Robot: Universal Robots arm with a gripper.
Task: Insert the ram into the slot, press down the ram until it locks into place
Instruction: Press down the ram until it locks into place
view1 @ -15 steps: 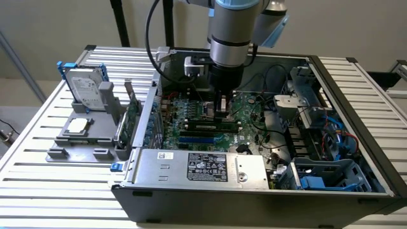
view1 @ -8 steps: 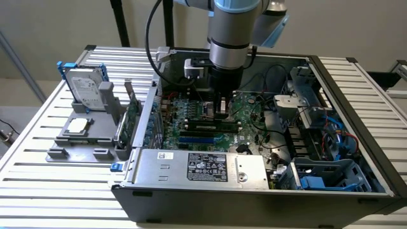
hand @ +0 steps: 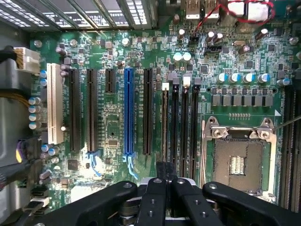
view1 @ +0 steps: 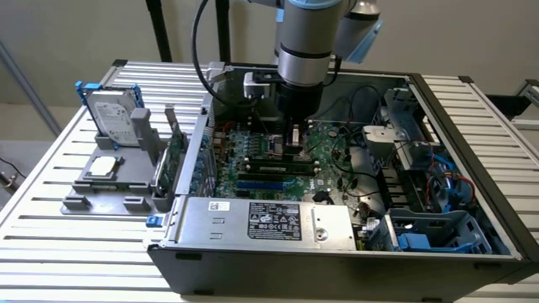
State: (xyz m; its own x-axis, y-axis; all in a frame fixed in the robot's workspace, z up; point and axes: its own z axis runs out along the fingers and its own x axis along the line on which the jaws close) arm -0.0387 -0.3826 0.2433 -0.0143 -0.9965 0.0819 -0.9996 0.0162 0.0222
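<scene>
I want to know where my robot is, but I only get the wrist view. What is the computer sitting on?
Observer: The open computer case sits on a slatted metal table.
Operator: Is anything next to it?
Observer: Yes. At the exterior view's left, a grey holder stands beside the case with a hard drive upright in it.
Operator: Where's my arm?
Observer: The arm stands upright above the case, with its claw down inside, low over the motherboard.
</scene>
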